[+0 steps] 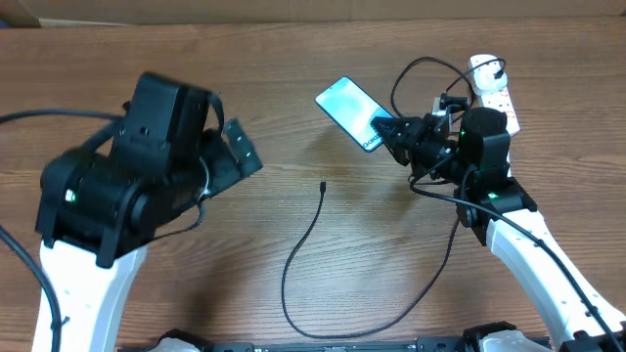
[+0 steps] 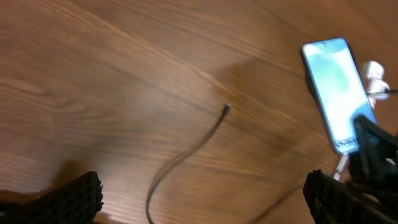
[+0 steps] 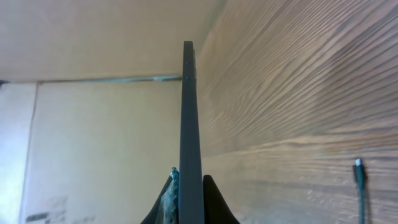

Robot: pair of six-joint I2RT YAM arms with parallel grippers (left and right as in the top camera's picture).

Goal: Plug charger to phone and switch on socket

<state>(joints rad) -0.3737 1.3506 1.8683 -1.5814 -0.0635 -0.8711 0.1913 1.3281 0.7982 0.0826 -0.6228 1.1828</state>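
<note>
The right tool (image 1: 394, 132) is clamped on one end of the phone (image 1: 347, 108), which the right wrist view shows edge-on, pinched across its two faces. Its long axis runs diagonally away from that tool, towards the far left of the surface (image 1: 293, 49). The phone is raised off the wood.

The charger (image 1: 293, 274) lies loose on the surface. Its connector tip (image 1: 323, 184) sits between the two arms, near the phone but apart from it, on the side towards the robot. From the tip the cable runs straight back towards the robot, then loops round to the right.

The left tool (image 2: 204, 185) hangs wide and empty. In its own view the tip lies ahead, between the spread fingers, with the phone off to the right. The tip is nearer to the right tool, but that one is occupied.

The socket (image 1: 492, 86) lies beyond the right arm at the far right.
</note>
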